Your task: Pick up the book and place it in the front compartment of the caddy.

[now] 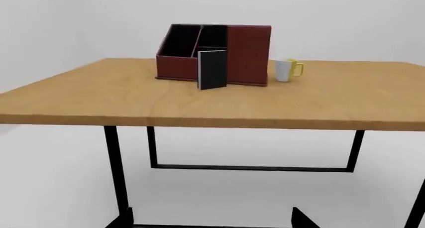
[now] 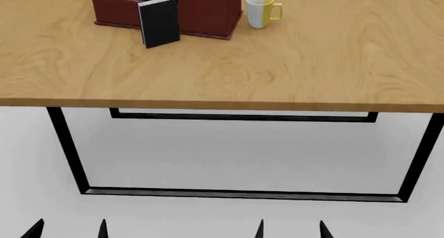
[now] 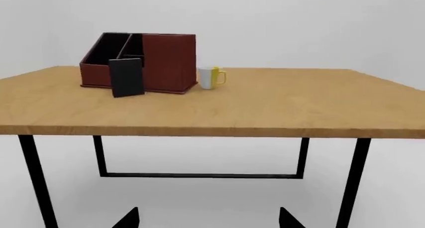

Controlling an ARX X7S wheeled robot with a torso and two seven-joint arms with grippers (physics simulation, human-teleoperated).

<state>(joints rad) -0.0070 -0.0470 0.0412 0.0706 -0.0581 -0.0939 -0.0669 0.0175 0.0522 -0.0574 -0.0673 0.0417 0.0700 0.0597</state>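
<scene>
So far nothing has been picked up; the job is only at the start.

From the left wrist view, the book (image 1: pixel 212 69) stands up on the table (image 1: pixel 199 106), right against the front of the caddy (image 1: pixel 247 54). It seems to lean on the low front wall, but I cannot be sure they touch. A white-and-yellow mug (image 1: pixel 287 70) sits just beside the caddy. Two dark tips of the left gripper show at the edge, set wide apart, so its jaws look open.

From the head view, the book (image 2: pixel 159 22) is far across the table (image 2: pixel 277 66), and both grippers are low, below the tabletop. The left gripper (image 2: pixel 68 229) and right gripper (image 2: pixel 290 229) each show two tips set apart, so both look wide and hold nothing.

From the right wrist view, the right gripper (image 3: pixel 209 219) has its tips spread too. The book (image 3: pixel 126 77) is in front of the caddy (image 3: pixel 166 61).

Next, I think an arm must rise over the table edge and reach far to the book. The mug (image 3: pixel 211 77) is close, so watch it.
</scene>
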